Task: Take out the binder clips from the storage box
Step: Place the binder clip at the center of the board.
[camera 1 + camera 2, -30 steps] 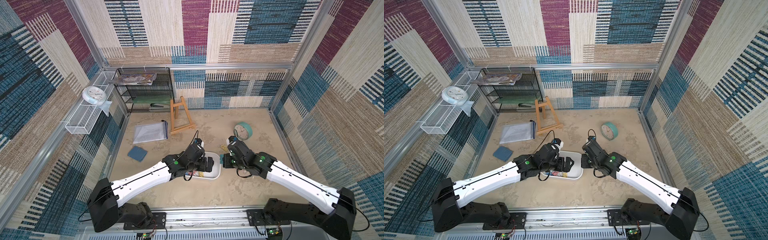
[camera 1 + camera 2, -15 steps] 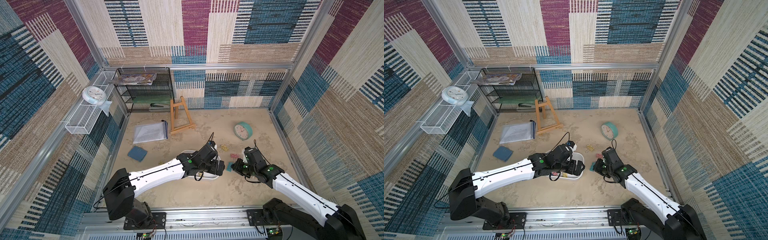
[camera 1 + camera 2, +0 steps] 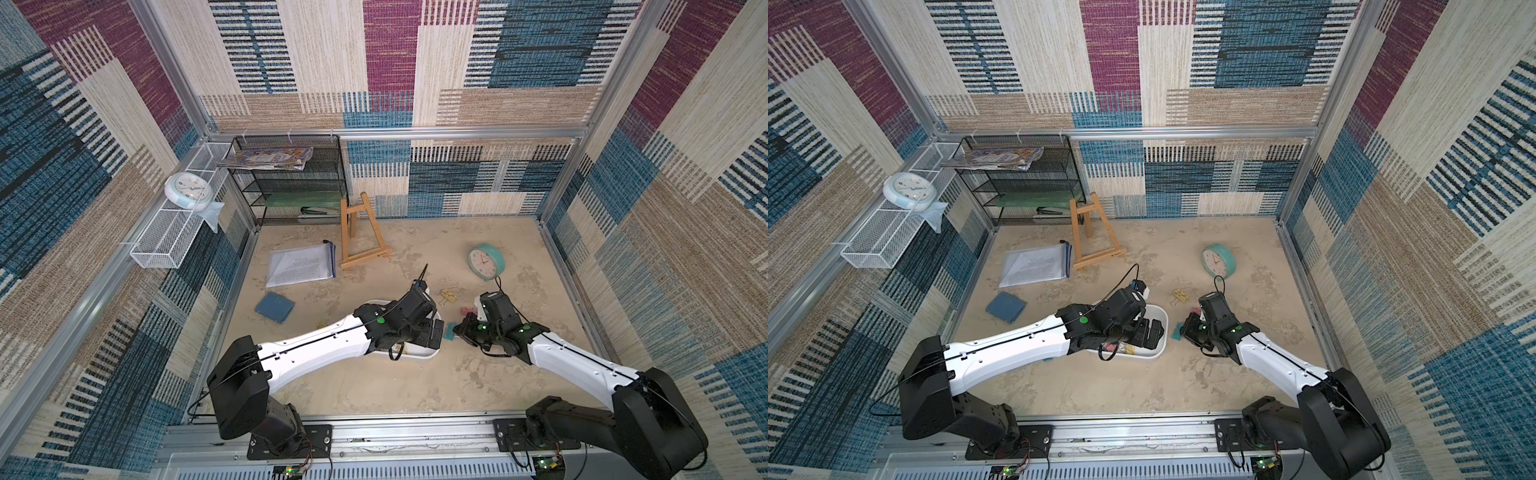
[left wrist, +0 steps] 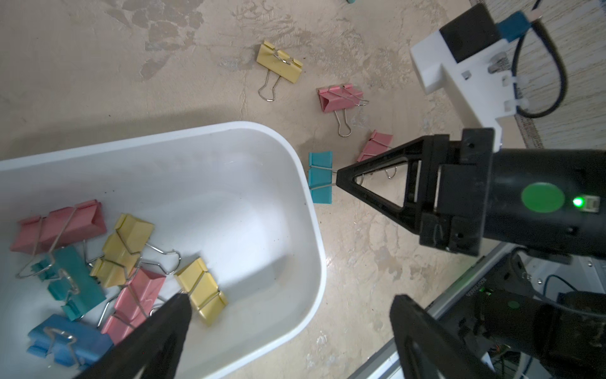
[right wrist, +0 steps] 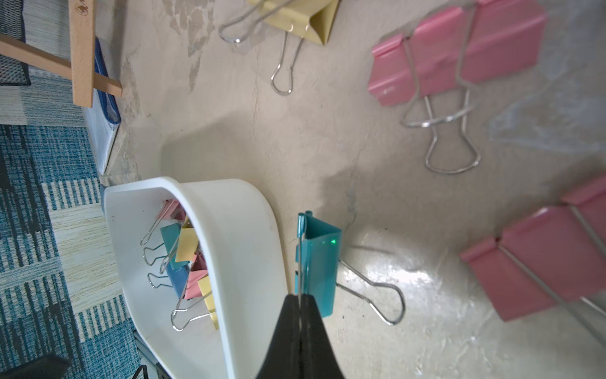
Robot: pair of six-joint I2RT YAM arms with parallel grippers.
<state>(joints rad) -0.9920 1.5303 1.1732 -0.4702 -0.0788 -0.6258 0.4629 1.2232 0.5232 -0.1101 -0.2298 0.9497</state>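
The right end effector (image 5: 299, 297) is clamped on the wire loop of a teal binder clip (image 5: 319, 262), just beside the smooth white storage box (image 5: 242, 229); the left end effector (image 4: 290, 297) is spread apart.

The storage box (image 4: 249, 183) is sitting on the table (image 3: 415, 386), with a cluster of binder clips (image 4: 131, 249) lying in the end farthest from the right gripper (image 4: 339, 178). 3 loose clips (image 4: 339, 98) are lying right of the box, and a 4th clip (image 4: 320, 177) is sitting just beside the box's right end, between it and that gripper. Behind the box an easel (image 3: 359, 239) is standing, a pouch (image 3: 301, 266) lying to its left and a clock (image 3: 484, 262) sitting well to its right. A pad (image 3: 274, 307) is lying left of the box.
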